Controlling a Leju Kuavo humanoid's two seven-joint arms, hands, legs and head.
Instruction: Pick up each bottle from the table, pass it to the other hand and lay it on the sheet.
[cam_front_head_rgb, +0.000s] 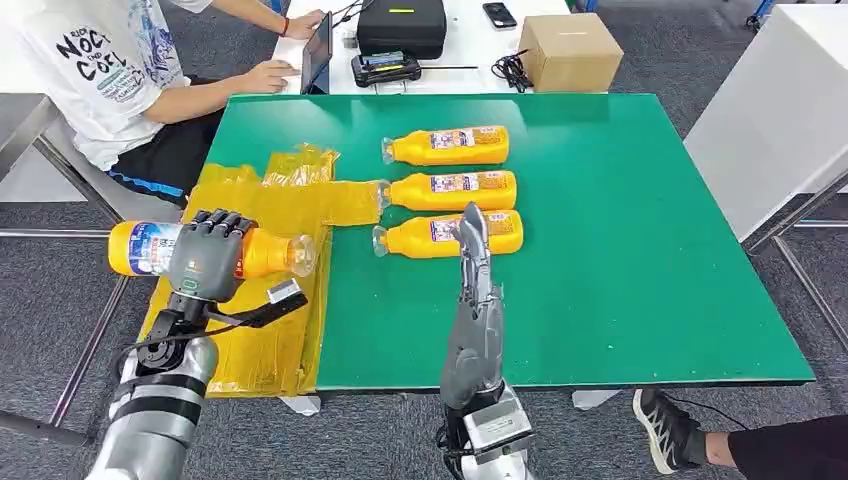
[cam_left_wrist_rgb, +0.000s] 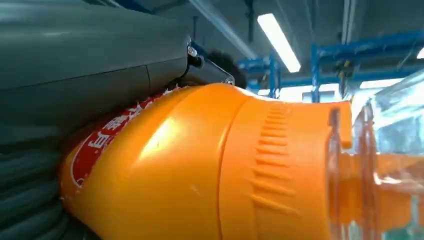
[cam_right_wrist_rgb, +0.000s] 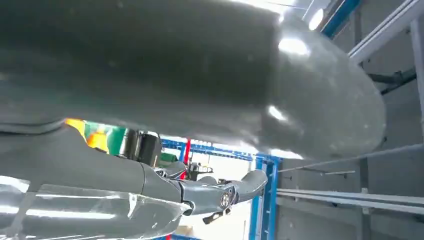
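Bottle (cam_front_head_rgb: 140, 248) gripped by left robot hand (cam_front_head_rgb: 207, 254) over sheet (cam_front_head_rgb: 262, 330) at lower left; three bottles (cam_front_head_rgb: 450, 190) wait on counter (cam_front_head_rgb: 620, 260), right robot hand (cam_front_head_rgb: 472, 232) spread, empty.

Beyond the green worktop (cam_front_head_rgb: 620, 300), a white table (cam_front_head_rgb: 465, 60) carries a cardboard box (cam_front_head_rgb: 570, 50), a black case (cam_front_head_rgb: 401, 25), a phone (cam_front_head_rgb: 499, 14) and a tablet (cam_front_head_rgb: 316, 52) (a seated person (cam_front_head_rgb: 110, 70) touches it). A sneakered foot (cam_front_head_rgb: 665, 428) rests on grey carpet.
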